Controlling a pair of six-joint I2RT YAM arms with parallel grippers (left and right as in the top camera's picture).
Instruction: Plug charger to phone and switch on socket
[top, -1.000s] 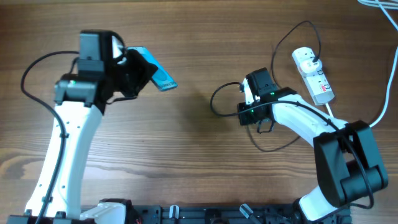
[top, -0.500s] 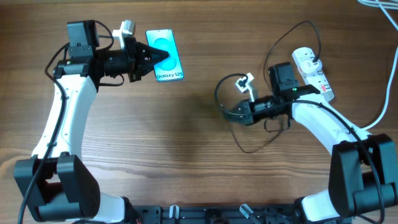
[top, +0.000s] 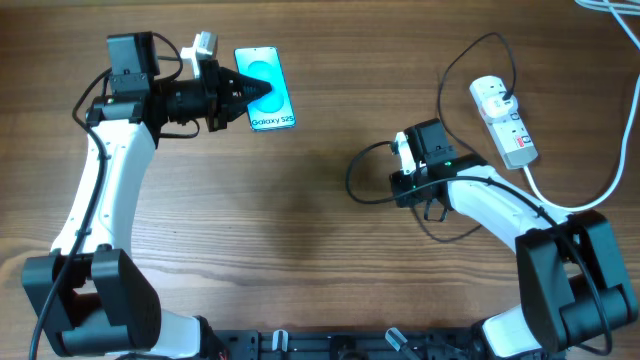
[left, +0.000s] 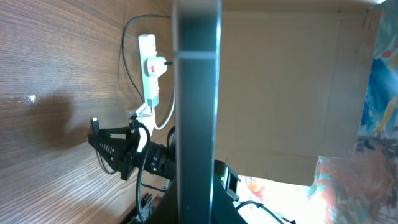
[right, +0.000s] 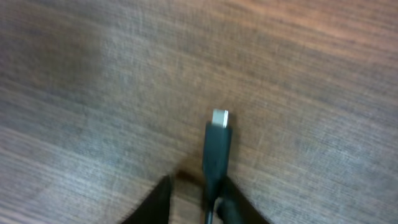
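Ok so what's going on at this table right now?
The left tool is shut on the phone, screen up. The right tool points down with the charger connector between its fingers; whether it grips is unclear. Phone and connector are well apart, so nothing is plugged in yet. The socket sits untouched at the far right.

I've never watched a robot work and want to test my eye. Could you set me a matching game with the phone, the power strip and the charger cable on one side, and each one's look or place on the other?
Things:
1. phone
2. socket
3. charger

Descriptions:
A. white with red switches, near the right edge of the table
B. teal screen, held at the tips of the left gripper
C. black with a small light tip

Pairs: 1-B, 2-A, 3-C
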